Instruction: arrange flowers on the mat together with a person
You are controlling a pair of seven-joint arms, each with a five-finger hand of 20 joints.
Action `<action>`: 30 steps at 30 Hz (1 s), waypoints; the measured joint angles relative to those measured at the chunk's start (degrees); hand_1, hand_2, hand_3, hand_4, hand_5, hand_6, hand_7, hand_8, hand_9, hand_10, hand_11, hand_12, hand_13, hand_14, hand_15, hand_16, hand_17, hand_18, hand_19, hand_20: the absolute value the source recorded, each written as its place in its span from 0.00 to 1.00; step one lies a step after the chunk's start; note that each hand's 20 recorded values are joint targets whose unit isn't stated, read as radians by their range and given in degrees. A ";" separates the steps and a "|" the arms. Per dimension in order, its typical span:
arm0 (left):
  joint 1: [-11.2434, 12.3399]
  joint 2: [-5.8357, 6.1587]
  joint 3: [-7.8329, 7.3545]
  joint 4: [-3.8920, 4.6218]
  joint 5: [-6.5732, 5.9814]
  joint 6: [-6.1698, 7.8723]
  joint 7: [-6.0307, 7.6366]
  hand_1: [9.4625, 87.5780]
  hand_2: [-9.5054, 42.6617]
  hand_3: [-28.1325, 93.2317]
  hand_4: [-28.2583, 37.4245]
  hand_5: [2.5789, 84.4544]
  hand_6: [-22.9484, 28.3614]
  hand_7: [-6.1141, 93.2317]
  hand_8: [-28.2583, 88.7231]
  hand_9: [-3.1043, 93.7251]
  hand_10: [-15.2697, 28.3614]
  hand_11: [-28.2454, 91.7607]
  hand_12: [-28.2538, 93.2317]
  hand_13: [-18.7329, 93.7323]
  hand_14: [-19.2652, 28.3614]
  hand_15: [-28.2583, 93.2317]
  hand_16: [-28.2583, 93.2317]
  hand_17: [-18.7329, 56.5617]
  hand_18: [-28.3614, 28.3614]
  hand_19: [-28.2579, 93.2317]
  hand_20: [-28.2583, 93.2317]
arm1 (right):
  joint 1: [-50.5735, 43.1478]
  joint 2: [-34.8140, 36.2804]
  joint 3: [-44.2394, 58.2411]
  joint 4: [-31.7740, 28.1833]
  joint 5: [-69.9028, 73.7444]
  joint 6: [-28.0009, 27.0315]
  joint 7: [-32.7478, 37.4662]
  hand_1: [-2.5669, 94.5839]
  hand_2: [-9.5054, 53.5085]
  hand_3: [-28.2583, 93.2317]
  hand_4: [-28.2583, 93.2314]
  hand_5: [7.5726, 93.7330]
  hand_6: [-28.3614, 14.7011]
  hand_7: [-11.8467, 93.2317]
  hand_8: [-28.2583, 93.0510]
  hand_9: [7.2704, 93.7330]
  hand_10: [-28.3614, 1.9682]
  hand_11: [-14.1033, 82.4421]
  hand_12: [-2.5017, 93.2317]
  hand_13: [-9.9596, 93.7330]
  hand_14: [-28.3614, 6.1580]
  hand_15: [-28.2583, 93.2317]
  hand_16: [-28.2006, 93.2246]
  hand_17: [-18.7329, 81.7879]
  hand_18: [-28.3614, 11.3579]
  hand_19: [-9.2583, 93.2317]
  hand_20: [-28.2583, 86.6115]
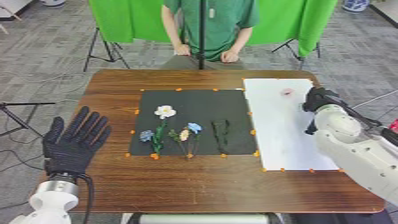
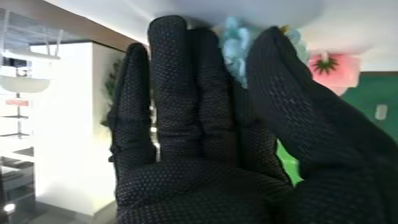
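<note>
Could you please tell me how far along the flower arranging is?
Several flowers lie on the black mat, apparently already arranged. The right hand is at the white mat, a pale blue flower close to it; the fingers are closing on the flower. The pink flower there probably remains to be placed.

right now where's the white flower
In the head view, the white flower is on the black mat, toward its left, beyond the leftmost blue flower.

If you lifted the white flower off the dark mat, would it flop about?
The white flower might flop a little, since its stem looks thin. Held low, it could tip bloom-first, because the wide bloom sits at one end.
</note>
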 measured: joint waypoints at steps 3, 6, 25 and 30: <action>0.00 0.02 -0.08 0.00 0.01 0.01 -0.28 0.15 0.50 0.83 0.00 0.50 0.61 0.18 0.17 0.42 0.69 0.39 0.32 0.41 0.73 0.50 0.18 0.16 0.77 0.53 0.35 | -0.35 -0.03 -0.12 -0.08 -0.60 0.73 0.02 0.58 0.13 0.77 0.00 0.61 0.70 0.57 0.20 0.75 0.62 0.36 0.37 0.67 0.66 0.56 0.48 0.43 0.29 0.73 0.45; 0.03 0.02 -0.18 0.00 0.01 0.01 -0.30 0.15 0.50 0.83 0.00 0.50 0.61 0.18 0.17 0.42 0.69 0.39 0.32 0.41 0.73 0.50 0.18 0.16 0.77 0.53 0.35 | -1.37 0.01 0.57 -0.67 -1.99 1.72 -0.12 0.58 0.12 0.78 0.00 0.63 0.70 0.56 0.19 0.76 0.62 0.35 0.38 0.68 0.66 0.55 0.50 0.43 0.29 0.72 0.45; 0.63 -0.15 -1.31 -0.07 0.09 0.01 -0.56 0.15 0.50 0.84 0.00 0.49 0.62 0.18 0.17 0.42 0.70 0.39 0.32 0.41 0.73 0.50 0.18 0.16 0.77 0.53 0.35 | 8.00 1.46 -13.03 -20.66 -8.82 9.25 -13.21 0.58 0.11 0.78 0.00 0.63 0.71 0.52 0.19 0.76 0.63 0.30 0.39 0.67 0.66 0.52 0.51 0.43 0.30 0.70 0.44; 0.64 -0.15 -1.27 -0.07 0.36 0.14 -0.49 0.15 0.50 0.83 0.00 0.50 0.62 0.18 0.17 0.42 0.70 0.39 0.32 0.41 0.73 0.50 0.18 0.16 0.77 0.53 0.35 | 13.33 -0.91 -21.18 -19.86 -10.05 7.58 -13.49 0.58 0.11 0.78 0.00 0.62 0.71 0.52 0.19 0.75 0.63 0.30 0.38 0.66 0.65 0.52 0.51 0.43 0.29 0.71 0.44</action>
